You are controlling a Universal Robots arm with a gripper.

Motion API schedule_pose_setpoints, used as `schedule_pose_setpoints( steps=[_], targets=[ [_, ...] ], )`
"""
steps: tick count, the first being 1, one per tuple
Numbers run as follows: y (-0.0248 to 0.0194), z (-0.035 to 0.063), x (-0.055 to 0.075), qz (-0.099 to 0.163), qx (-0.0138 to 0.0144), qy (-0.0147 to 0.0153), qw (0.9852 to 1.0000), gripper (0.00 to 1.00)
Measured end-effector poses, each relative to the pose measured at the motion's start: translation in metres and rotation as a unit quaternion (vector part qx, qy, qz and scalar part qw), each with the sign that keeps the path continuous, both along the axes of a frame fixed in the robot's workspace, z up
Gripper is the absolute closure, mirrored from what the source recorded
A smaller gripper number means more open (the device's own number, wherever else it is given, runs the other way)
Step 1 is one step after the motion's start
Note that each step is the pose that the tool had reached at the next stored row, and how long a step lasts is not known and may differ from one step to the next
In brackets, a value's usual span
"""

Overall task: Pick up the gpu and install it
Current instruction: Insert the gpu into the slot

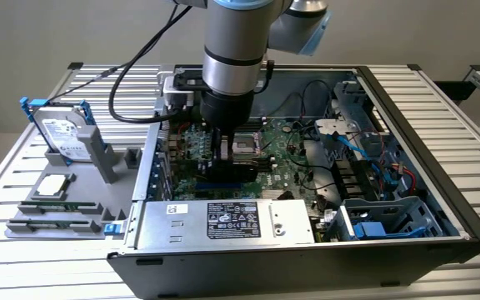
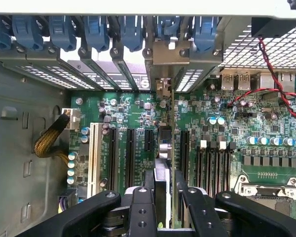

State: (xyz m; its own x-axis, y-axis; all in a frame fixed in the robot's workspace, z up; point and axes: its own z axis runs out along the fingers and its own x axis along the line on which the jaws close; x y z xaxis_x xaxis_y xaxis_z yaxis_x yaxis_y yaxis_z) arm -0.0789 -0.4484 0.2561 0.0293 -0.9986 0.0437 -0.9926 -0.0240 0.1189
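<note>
Wrist view: your gripper (image 2: 164, 197) is opening its fingers to let go of the gpu (image 2: 164, 143), set edge-on at its slot on the motherboard (image 2: 133, 116), the card's bracket end toward the rear slot covers (image 2: 113, 64). You're in the install step, inside the open computer case (image 1: 407, 112). Judging from this, the next move calls for drawing the open fingers clear of the card.

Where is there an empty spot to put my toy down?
The slatted table is bare on the exterior view's left of the grey parts stand, and to the right of the computer case. Inside the case is crowded with cables, boards and the claw.
</note>
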Motion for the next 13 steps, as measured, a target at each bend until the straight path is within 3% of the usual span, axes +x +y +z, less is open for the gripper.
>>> schedule_pose_setpoints(
  steps=[13],
  targets=[
    [0.0011,-0.0015,-0.0015,0.000,-0.0027,0.0000,1.0000,0.73]
  ],
)
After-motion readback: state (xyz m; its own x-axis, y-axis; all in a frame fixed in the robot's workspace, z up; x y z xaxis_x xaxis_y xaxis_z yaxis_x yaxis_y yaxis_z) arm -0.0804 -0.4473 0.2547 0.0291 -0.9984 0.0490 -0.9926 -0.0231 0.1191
